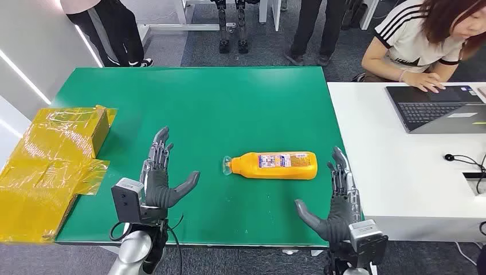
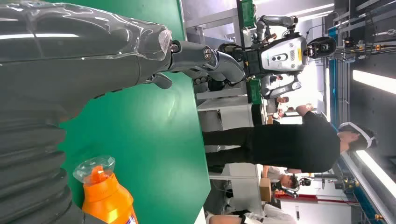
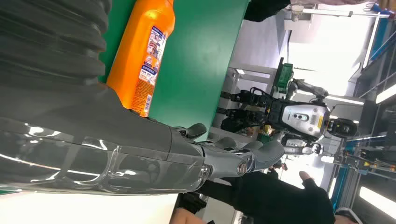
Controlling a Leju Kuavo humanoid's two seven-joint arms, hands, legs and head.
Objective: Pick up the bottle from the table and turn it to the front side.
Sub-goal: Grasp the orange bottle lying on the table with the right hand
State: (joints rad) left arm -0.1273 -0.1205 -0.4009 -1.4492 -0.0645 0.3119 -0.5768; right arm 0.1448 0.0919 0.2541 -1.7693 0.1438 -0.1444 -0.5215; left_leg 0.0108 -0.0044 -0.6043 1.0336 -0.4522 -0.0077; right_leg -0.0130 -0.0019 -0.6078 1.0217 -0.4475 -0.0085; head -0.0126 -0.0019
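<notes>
On the green table (image 1: 200,103) lies the bottle (image 1: 275,165) (hands apart).

The bottle (image 1: 279,165) is orange and lies flat on its side on the green table (image 1: 218,109). Its clear cap points toward the robot's left. A white label (the words are too small to read) faces up on its middle.

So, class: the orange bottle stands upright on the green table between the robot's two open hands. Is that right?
Not quite. The orange bottle lies on its side, its clear cap toward the left hand, as the head view shows. The rest holds: it rests on the green table between the left hand and the right hand, both open and touching nothing.
</notes>
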